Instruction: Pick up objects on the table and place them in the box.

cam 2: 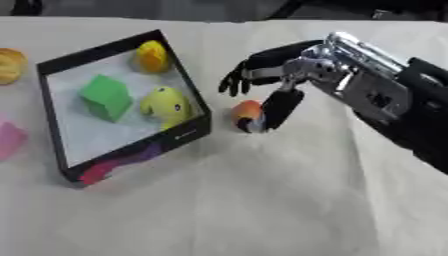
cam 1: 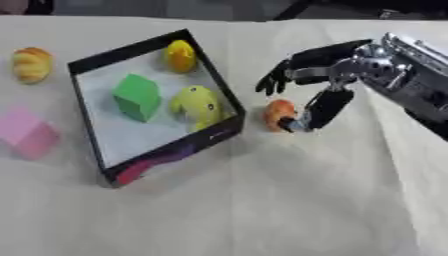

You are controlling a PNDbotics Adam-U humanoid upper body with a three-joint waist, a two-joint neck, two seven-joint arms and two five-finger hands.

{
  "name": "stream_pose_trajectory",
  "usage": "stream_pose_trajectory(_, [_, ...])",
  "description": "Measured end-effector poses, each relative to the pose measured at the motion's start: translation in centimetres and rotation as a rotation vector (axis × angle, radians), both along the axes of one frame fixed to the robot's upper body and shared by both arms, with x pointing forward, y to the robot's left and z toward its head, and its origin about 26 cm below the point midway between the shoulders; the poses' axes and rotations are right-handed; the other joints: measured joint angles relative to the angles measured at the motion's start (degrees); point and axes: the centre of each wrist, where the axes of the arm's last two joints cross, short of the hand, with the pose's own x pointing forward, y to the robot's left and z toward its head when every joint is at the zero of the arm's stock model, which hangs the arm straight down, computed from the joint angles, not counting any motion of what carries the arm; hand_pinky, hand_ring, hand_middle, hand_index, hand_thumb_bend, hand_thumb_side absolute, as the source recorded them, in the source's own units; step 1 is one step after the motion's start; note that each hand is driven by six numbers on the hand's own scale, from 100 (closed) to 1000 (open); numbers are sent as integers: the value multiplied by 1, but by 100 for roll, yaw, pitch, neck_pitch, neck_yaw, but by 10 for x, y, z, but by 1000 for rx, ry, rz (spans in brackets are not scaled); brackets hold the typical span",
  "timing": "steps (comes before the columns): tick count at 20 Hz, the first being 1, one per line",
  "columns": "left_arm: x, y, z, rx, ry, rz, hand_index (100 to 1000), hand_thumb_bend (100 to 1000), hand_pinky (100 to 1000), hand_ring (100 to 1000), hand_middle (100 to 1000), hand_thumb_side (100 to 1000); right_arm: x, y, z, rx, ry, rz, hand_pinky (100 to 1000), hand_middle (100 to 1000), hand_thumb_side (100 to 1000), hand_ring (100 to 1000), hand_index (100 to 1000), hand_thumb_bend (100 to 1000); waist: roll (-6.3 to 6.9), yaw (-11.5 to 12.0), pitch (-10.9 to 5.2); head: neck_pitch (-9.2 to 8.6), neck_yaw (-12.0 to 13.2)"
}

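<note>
Reaching for the orange toy (cam 1: 278,115), which lies on the table (cam 1: 262,210) just beside the box's (cam 1: 87,62) right wall, the right hand (cam 1: 317,70) has its fingers spread above and its thumb not yet touching it. Lowering the hand around the toy seems the next need.

Black-walled box (cam 1: 210,67) sits askew on the surface, white floor, holding a green block (cam 1: 137,96), a yellow rounded toy (cam 1: 197,106) beside it, and a yellow piece (cam 1: 180,55) in the far corner. Orange object (cam 1: 278,114) lies just right of the box. Left of it: croissant-like bun (cam 1: 31,64), pink block (cam 1: 26,132).
</note>
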Motion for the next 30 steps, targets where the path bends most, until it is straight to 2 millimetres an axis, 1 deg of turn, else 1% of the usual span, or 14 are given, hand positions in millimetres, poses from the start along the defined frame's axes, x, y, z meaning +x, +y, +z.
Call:
stream_pose_trajectory(5, [0,-1,-1,-3,3,-3,827,136,827,770,767,904,11,-8,-14,-46,12,-25,889,827,385,840,937,337,2,1,5,-9,-11])
stream_pose_trajectory(7, [0,0,-2,-3,6,-4,827,136,827,770,767,905,14,-12,-19,-62,12,-35,890,828,391,841,936,349,2,1,15,-24,-22])
stream_pose_trajectory(18, [0,-1,-5,-11,16,-5,827,137,827,771,767,908,26,-23,-31,-92,-26,-71,883,815,414,832,924,356,2,48,73,-39,-57])
stream_pose_trajectory(22, [0,-1,-5,-10,18,-8,827,137,827,772,767,910,29,-25,-35,-90,-31,-86,868,771,417,808,901,312,2,75,101,-78,-74])
stream_pose_trajectory(25, [0,-2,-6,-15,19,-11,827,136,828,772,767,912,34,-27,-37,-80,-46,-107,852,714,398,782,856,260,2,84,127,-99,-101])
stream_pose_trajectory(27, [0,-2,-6,-15,19,-12,827,136,828,773,767,913,37,-29,-38,-67,-60,-127,841,676,380,769,827,203,2,100,153,-125,-109])
stream_pose_trajectory(29, [0,-3,-6,-13,20,-14,827,137,828,773,767,913,40,-30,-40,-53,-72,-141,828,617,345,747,778,124,2,104,161,-130,-117])
stream_pose_trajectory(30, [0,-3,-6,-12,21,-15,827,137,828,773,767,913,40,-30,-40,-47,-80,-147,824,607,337,742,768,106,2,104,169,-131,-122])
